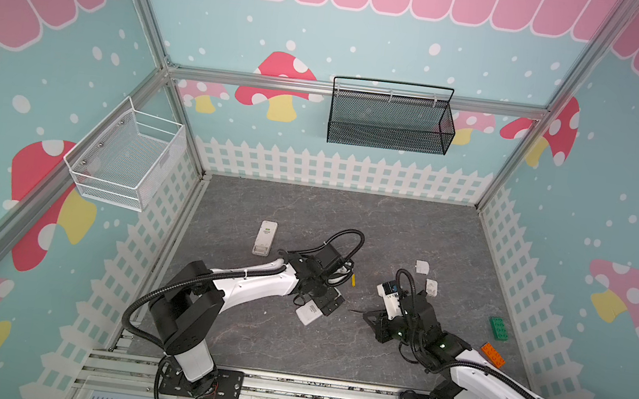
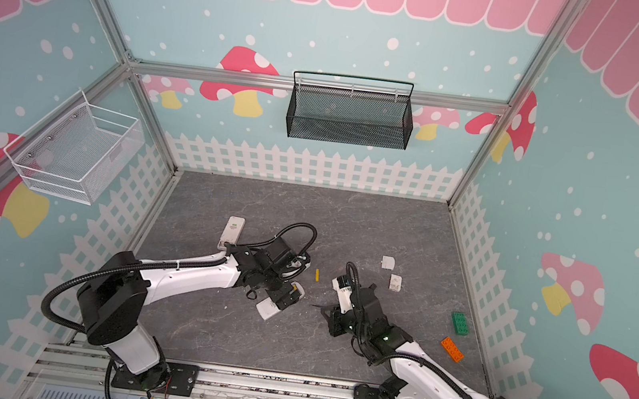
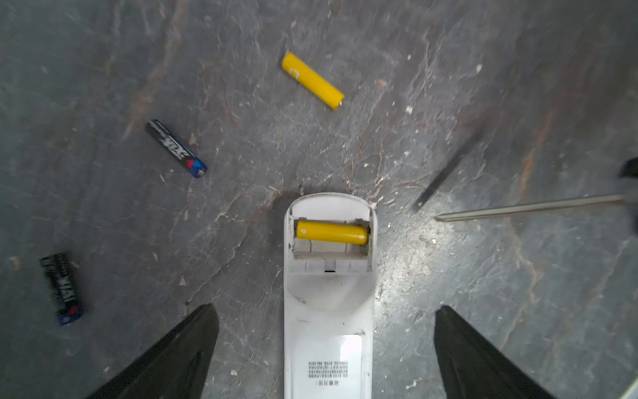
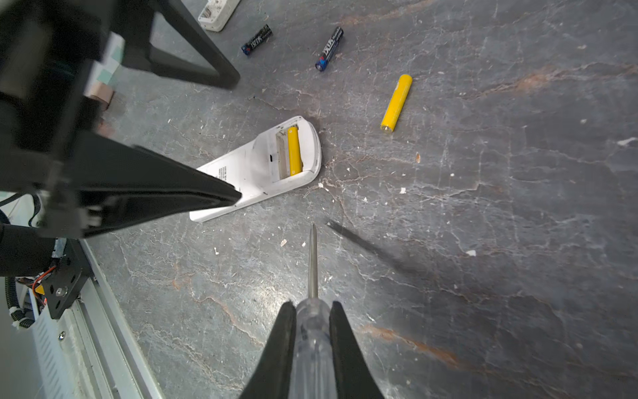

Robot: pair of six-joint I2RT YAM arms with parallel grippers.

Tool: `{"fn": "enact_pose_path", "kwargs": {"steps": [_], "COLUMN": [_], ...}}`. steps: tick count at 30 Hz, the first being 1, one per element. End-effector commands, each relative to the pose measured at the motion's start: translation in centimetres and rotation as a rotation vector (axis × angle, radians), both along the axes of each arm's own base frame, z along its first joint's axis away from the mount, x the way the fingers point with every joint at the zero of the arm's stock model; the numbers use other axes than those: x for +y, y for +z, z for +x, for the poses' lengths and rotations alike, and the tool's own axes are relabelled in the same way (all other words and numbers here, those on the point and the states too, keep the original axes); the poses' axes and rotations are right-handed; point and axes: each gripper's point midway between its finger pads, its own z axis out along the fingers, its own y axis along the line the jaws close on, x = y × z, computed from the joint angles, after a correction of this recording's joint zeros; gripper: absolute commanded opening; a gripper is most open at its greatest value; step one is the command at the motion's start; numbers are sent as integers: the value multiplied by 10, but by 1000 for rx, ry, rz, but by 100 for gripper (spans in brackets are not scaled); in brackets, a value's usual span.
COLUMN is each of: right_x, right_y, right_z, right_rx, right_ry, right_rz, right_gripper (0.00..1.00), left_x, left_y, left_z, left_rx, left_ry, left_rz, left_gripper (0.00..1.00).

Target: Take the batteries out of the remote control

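Observation:
The white remote control (image 3: 328, 311) lies back-up on the grey tabletop, its battery bay uncovered. One yellow battery (image 3: 331, 233) sits in the bay. Loose on the table are a yellow battery (image 3: 312, 80) and two black batteries (image 3: 176, 148) (image 3: 62, 288). My left gripper (image 3: 326, 308) is open, its fingers astride the remote and clear of its sides. My right gripper (image 4: 312, 307) is shut on a clear-handled screwdriver (image 4: 312, 331), whose tip hovers just short of the remote (image 4: 262, 165). In both top views the grippers (image 1: 327, 302) (image 2: 330, 311) face each other mid-table.
A second white remote (image 1: 265, 237) lies behind the left arm. Two small white covers (image 1: 422, 267) (image 1: 432, 286) lie right of centre. A green brick (image 1: 499, 328) and an orange brick (image 1: 492, 354) lie near the right wall. Wire baskets (image 1: 391, 115) (image 1: 126, 158) hang on the walls.

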Motion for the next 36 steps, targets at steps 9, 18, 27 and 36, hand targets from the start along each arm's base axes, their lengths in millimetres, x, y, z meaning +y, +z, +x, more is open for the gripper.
{"fn": "enact_pose_path", "kwargs": {"steps": [9, 18, 27, 36], "right_x": [20, 36, 81, 133], "right_y": [0, 2, 0, 7], "right_z": [10, 40, 59, 65], "right_rx": [-2, -53, -63, -152], "right_ry": [-18, -26, 119, 351], "right_rz": [3, -33, -25, 3], "right_gripper": [0, 0, 0, 0], "left_x": [40, 90, 102, 110], "left_y": [63, 106, 86, 37], "left_z": [36, 85, 47, 18], "left_rx": [-88, -151, -153, -126], "left_ry": [-95, -185, -630, -984], "left_rz": [-107, -230, -153, -50], "left_gripper": [99, 91, 92, 94]}}
